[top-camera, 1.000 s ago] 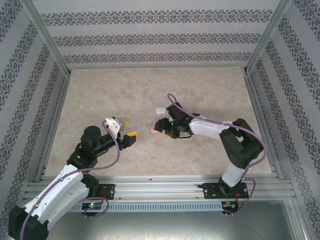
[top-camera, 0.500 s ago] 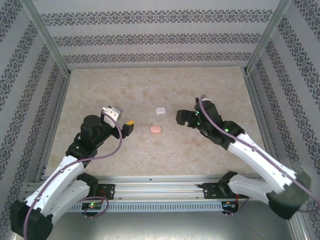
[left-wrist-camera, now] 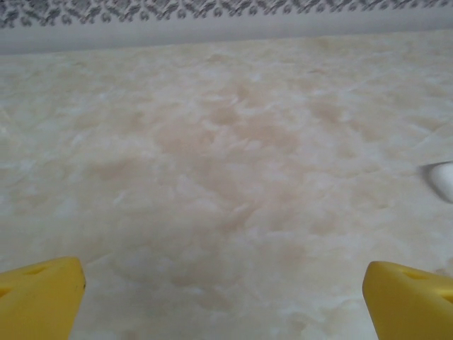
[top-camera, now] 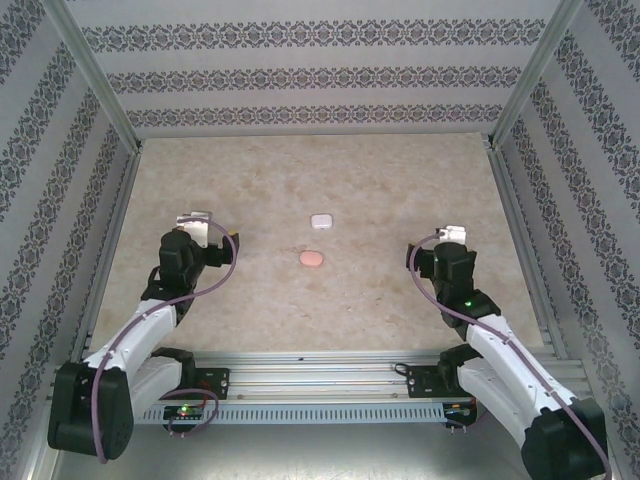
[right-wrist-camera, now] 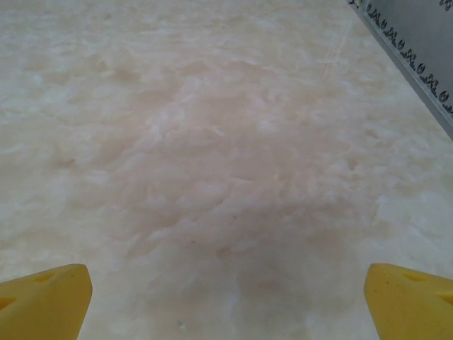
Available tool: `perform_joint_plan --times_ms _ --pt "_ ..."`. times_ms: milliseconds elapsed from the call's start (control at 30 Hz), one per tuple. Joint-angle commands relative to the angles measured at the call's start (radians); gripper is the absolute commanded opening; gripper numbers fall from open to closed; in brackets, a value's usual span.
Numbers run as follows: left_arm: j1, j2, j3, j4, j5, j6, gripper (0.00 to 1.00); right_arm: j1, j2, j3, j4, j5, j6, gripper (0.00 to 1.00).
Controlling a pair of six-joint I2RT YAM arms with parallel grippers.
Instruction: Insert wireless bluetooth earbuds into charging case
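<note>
**Desk:** Where are the cases right now?

**Operator:** I see the white case (top-camera: 321,221) and the pink case (top-camera: 312,258) lying near the middle of the table (top-camera: 420,180). The white one is just behind the pink one, with a gap between them. Both sit between my two arms, well apart from each.

**Desk:** And your grippers?

**Operator:** My left gripper (left-wrist-camera: 225,294) has its yellow fingertips (left-wrist-camera: 39,292) spread wide, with nothing between them but bare tabletop. A blurred whitish curve at the right border of that wrist view is probably the white case, though it's cut off. My right gripper (right-wrist-camera: 226,297) is spread just as wide and empty, high over bare table, with the side wall (right-wrist-camera: 417,64) at the upper right of its view.

**Desk:** The earbuds?

**Operator:** They're too small for me to make out from above, and I can't tell whether either case's lid is up.
</note>
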Motion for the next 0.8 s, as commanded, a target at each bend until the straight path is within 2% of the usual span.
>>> perform_joint_plan --times_ms 0,67,200,400,467,667,767 --pt "0.011 0.031 -0.037 0.176 -0.076 0.024 1.00 -0.057 0.056 -0.004 0.264 -0.080 -0.050 0.98" --pt "0.011 0.072 -0.062 0.226 -0.099 0.017 1.00 -0.087 0.130 0.016 0.312 -0.112 -0.066 0.98" --pt "0.012 0.183 -0.143 0.469 -0.154 0.007 1.00 -0.104 0.272 0.006 0.497 -0.160 -0.143 0.98" --pt "0.011 0.316 -0.172 0.707 -0.121 0.102 1.00 -0.152 0.473 -0.069 0.812 -0.197 -0.140 0.98" --pt "0.013 0.379 -0.167 0.780 -0.150 0.081 1.00 -0.159 0.480 -0.026 0.721 -0.203 -0.156 0.98" --pt "0.012 0.669 -0.175 1.105 -0.107 0.105 1.00 -0.205 0.538 -0.057 0.890 -0.262 -0.206 0.98" --pt "0.012 0.599 -0.130 0.924 -0.137 0.083 1.00 -0.246 0.596 -0.044 0.931 -0.319 -0.185 0.98"
